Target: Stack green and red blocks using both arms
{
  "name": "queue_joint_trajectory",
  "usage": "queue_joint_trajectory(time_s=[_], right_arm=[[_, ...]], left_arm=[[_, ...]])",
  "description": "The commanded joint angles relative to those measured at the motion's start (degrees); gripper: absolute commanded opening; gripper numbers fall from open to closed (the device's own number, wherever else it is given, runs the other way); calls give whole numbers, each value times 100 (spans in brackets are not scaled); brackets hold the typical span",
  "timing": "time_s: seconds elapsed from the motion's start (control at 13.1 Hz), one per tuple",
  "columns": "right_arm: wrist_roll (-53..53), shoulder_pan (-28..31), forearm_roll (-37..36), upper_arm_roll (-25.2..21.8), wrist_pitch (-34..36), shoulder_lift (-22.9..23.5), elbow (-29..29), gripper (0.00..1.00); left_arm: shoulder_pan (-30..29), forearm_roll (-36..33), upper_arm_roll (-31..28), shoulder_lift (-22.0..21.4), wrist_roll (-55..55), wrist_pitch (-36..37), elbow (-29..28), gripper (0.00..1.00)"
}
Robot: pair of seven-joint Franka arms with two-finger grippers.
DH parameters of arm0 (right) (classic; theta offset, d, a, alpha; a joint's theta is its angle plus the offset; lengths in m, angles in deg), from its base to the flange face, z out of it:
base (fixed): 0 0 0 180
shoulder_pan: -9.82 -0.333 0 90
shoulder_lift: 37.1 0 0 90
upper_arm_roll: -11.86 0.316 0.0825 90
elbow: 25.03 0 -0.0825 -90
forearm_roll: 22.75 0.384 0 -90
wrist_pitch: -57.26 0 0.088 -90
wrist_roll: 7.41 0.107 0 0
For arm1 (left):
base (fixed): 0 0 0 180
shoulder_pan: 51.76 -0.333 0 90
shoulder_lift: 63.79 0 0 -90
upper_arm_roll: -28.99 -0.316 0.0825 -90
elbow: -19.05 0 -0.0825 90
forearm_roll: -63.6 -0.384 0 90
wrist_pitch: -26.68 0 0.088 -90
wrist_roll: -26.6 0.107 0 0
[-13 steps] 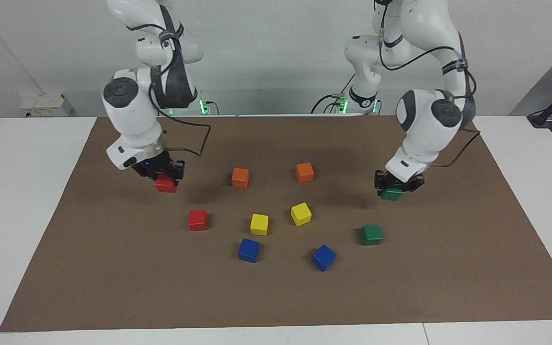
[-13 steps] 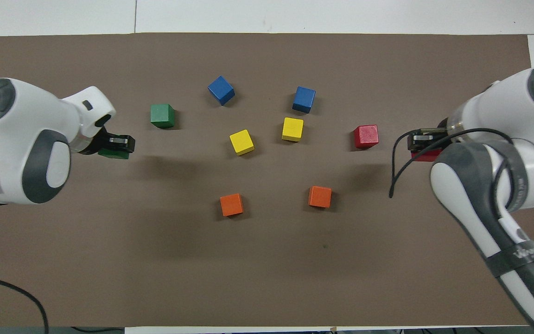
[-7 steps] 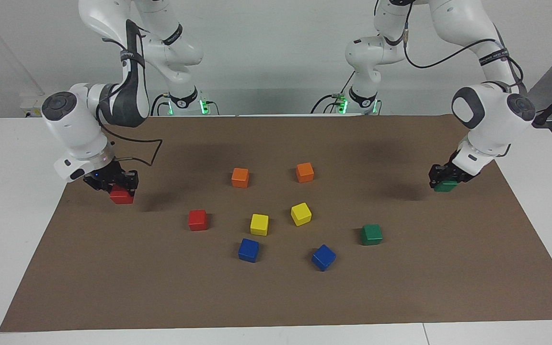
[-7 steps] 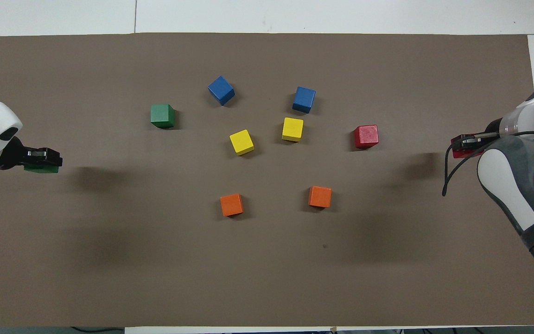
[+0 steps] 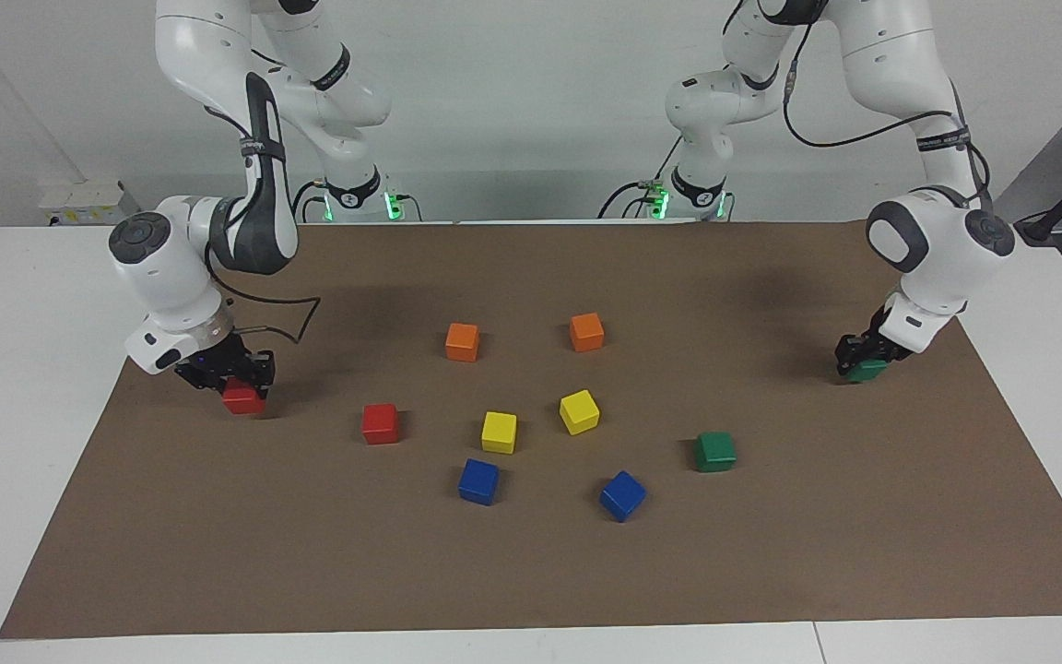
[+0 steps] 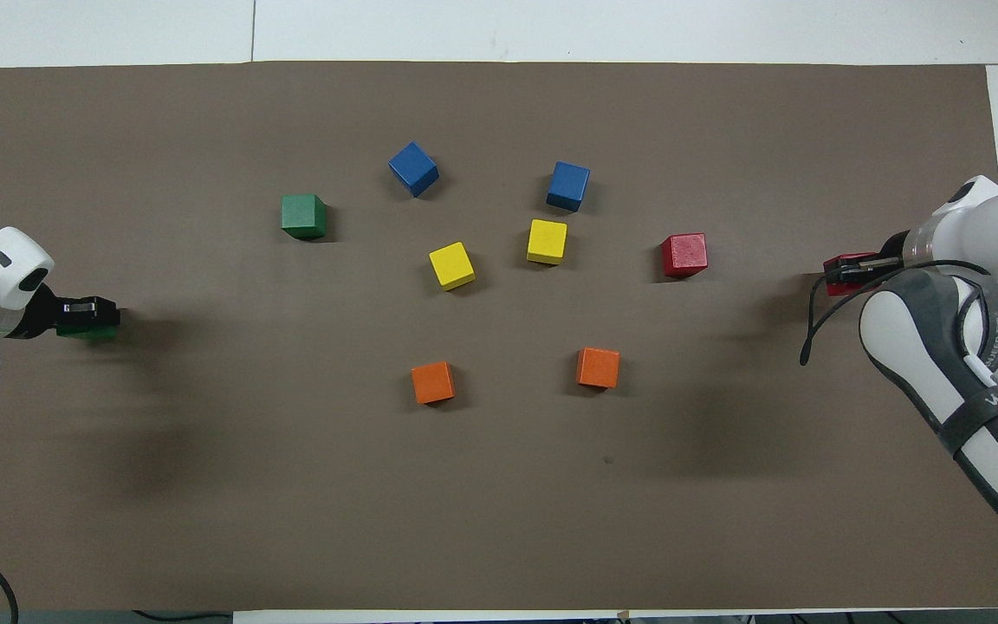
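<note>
**Green and red blocks: both carried cubes swung out to the mat ends, now low**

Green and red blocks, status: four cubes, two in hand, two loose.

- Held red block [image 5: 242,399]: clamped in the right pincer [image 5: 227,383], at the right arm's end of the brown mat [image 5: 531,572]. It hangs low above the mat, not touching it.
- Held green block [image 5: 866,370]: clamped in the left pincer [image 5: 863,355], at the left arm's end of the mat, also low.
- Loose red block [image 5: 381,423]: on the mat beside the held red one, toward the centre.
- Loose green block [image 5: 714,451]: on the mat, farther from the robots than the held green one.

Change over the last second: both arms carried their cubes farther out toward the mat's ends, then dropped lower. Loose cubes haven't moved.

Read: neither held cube is over its partner, so no stack exists. Looks like set-downs at the ends, possibly as stack bases, with the loose cubes fetched after.

Clutter, untouched: orange cubes [image 5: 462,341], yellow cubes [image 5: 499,432] and blue cubes [image 5: 478,481] mid-mat.
</note>
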Motion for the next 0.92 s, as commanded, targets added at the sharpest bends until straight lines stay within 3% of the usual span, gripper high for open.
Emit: queue_joint_trajectory(time_s=[0.0,0.15,0.23,0.31,0.46,0.54,0.61,0.84], right_arm=[[-81,28,26,29,-289,77,-118,0],[-55,19,26,29,-421,173,-127,0],[-55,28,26,29,-439,252,-127,0],[-55,37,26,29,-535,279,-127,0],[-46,37,26,29,-536,288,-127,0],[-63,37,26,29,-510,288,-127,14],[-46,37,26,29,-466,279,-118,97],[-46,19,26,29,278,-27,57,100]], left_arm=[[-23,34,20,74,55,-240,-35,0],[4,34,20,74,98,-231,-35,0],[4,34,28,74,151,-240,-52,13],[4,34,28,74,230,-249,-52,95],[-14,34,28,74,458,-153,0,100],[4,34,20,31,503,-30,27,100],[21,34,20,-13,512,189,157,100],[459,-184,46,100,512,1215,1594,100]])
